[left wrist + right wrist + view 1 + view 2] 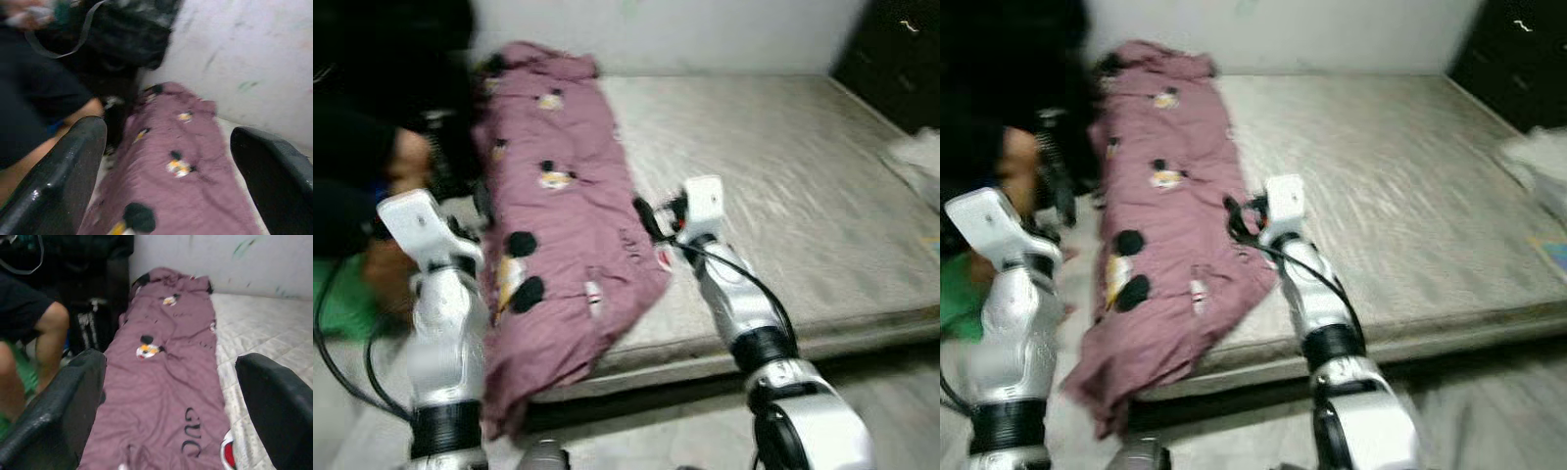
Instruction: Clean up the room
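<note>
Mauve blanket [563,211] hangs off mattress [783,186], blurred; both grippers' fingers spread, seemingly empty.

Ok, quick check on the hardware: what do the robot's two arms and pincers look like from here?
Both arms are silver-white with glossy rounded shells, black ribbed bands at the joints and black cables looping alongside. The left pincer has two long, thick black fingers with a slightly textured, shiny surface; the right pincer matches it. White blocky housings sit at each wrist.
</note>
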{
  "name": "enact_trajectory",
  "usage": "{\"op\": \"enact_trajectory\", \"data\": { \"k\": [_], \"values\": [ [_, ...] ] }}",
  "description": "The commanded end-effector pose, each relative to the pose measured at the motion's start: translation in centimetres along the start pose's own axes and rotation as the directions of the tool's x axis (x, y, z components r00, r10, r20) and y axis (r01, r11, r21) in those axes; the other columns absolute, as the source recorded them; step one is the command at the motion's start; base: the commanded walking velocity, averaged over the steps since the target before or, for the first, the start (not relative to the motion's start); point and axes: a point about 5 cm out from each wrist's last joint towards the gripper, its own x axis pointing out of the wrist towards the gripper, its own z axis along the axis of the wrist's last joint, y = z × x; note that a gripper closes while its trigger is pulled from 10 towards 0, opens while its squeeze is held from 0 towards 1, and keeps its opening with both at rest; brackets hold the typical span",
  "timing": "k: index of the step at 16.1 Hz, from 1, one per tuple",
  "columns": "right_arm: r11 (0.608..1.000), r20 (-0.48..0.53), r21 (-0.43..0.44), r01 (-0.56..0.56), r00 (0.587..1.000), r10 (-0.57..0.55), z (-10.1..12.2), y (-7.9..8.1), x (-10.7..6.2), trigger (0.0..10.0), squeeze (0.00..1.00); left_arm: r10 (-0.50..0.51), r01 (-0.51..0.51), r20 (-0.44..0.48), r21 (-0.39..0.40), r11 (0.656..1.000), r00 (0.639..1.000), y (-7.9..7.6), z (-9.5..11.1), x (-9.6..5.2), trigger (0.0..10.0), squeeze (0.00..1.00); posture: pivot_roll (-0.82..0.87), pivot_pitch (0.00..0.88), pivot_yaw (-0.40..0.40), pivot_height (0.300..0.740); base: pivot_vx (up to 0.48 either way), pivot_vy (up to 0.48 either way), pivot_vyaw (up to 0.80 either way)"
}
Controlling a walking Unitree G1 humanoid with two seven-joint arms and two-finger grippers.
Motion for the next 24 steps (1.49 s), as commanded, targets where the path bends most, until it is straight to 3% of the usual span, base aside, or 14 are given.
{"op": "enact_trajectory", "data": {
  "k": [1,5,7,12,16,24],
  "values": [
    [1.000,-0.004,-0.009,0.003,1.000,-0.003,0.0,-0.2,0.0,10.0,0.00,-0.017,0.017,0.007,0.011,1.000,1.000,-0.5,0.1,-0.1,10.0,0.00,0.10,0.000,-0.066,0.740,0.000,0.000,0.80],
    [1.000,-0.002,-0.012,0.021,1.000,-0.021,-1.0,0.8,-0.8,10.0,0.00,-0.102,0.102,-0.026,0.003,0.995,0.994,-1.1,-0.2,-0.4,10.0,0.00,0.09,0.000,-0.039,0.740,0.000,0.000,0.00],
    [0.998,0.017,-0.003,0.062,0.998,-0.061,-0.7,0.1,-1.3,10.0,0.00,-0.130,0.130,-0.027,-0.011,0.991,0.991,-1.5,-0.1,-0.5,10.0,0.00,0.08,0.000,-0.037,0.740,0.000,0.000,0.00],
    [0.996,-0.002,0.004,0.086,0.996,-0.086,-1.5,0.0,-2.2,10.0,0.00,-0.145,0.144,-0.065,-0.024,0.989,0.987,-1.7,-0.9,-1.8,10.0,0.00,0.07,0.033,-0.025,0.740,0.184,0.000,-0.29],
    [0.996,-0.005,-0.004,0.093,0.996,-0.093,-1.5,-0.1,-2.4,10.0,0.00,-0.173,0.171,-0.070,-0.034,0.985,0.983,-2.2,-0.8,-1.8,10.0,0.00,0.07,0.042,-0.021,0.740,0.331,0.000,0.00],
    [0.995,-0.010,-0.012,0.102,0.995,-0.102,-1.4,-0.2,-2.6,10.0,0.00,-0.151,0.150,-0.099,-0.025,0.988,0.983,-2.1,-1.1,-2.1,10.0,0.00,0.08,0.062,-0.026,0.740,0.000,0.000,0.00]
  ]
}}
